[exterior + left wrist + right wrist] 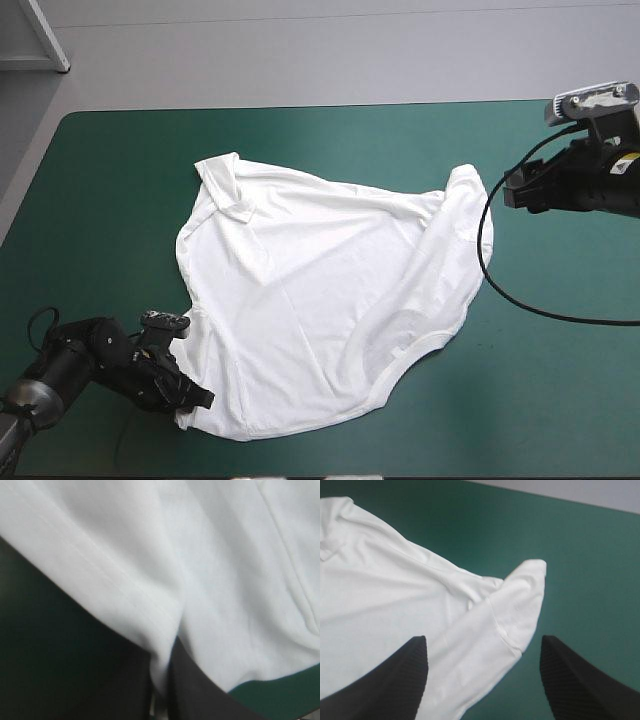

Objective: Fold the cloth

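Lying mostly spread on the teal-green cover (110, 230), the T-shirt (320, 290) occupies the middle of the table, nearer the front edge than the far one, with soft ridges across its body and its edges not yet squared. The left gripper (162, 682) is low at the near-left corner of the garment, its black fingers all but closed with a pinch of white cloth and a stitched edge caught between them. That hold is judged to serve as the anchor or lifting point for a fold. The right gripper (484, 639) hangs above the table's right side with its fingers standing wide apart and nothing between them. A sleeve (522, 600) lies just ahead of and below it, which suggests it is lined up to take that far-right part, though no contact is seen. As to heading, a curved ribbed band (415, 345) on the near-right side reads as the neck opening, so the garment appears to point its neck toward the near right and its lower hem toward the far left. This is a judgement, as the folds hide part of the outline. On that reading the long axis runs diagonally across the table, from far left to near right, and not square to any table edge. No fold has yet been made.
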### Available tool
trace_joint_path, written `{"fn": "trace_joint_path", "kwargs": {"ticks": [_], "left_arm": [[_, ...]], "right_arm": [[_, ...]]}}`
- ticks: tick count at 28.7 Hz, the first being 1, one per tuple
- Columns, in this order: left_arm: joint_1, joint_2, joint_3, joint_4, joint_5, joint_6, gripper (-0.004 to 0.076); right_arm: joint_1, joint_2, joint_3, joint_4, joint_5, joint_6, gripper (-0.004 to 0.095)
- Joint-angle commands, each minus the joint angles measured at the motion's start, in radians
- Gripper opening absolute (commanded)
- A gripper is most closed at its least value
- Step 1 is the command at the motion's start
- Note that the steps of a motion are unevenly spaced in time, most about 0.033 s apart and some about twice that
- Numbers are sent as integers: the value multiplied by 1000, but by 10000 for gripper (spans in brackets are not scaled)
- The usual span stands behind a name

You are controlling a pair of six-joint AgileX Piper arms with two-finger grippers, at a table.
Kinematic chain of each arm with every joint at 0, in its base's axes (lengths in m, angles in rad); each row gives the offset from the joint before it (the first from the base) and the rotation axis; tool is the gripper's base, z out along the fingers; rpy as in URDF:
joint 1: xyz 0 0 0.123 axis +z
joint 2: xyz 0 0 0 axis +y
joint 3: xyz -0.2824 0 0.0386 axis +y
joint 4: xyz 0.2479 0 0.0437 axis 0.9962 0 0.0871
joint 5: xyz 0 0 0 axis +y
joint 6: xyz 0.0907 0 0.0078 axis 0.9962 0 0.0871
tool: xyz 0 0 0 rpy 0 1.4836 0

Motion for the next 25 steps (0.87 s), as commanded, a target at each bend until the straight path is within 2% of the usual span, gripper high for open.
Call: {"fn": "trace_joint_path", "kwargs": {"ticks": [1, 6, 15, 23, 25], "left_arm": [[-7, -4, -19, -28, -44, 12, 19], [-7, -4, -19, -13, -70, 19, 19], [-7, -4, -19, 16, -121, 19, 19], [-7, -4, -19, 14, -129, 7, 19], [-7, -4, -19, 14, -139, 7, 19]], "right_arm": [[-6, -5, 90, -39, -128, 25, 603], [-6, 69, 253, -8, -288, 31, 603], [-6, 343, 256, -20, -370, 18, 603], [-6, 508, 255, -31, -387, 12, 600], [-4, 553, 255, -23, -382, 12, 574]]}}
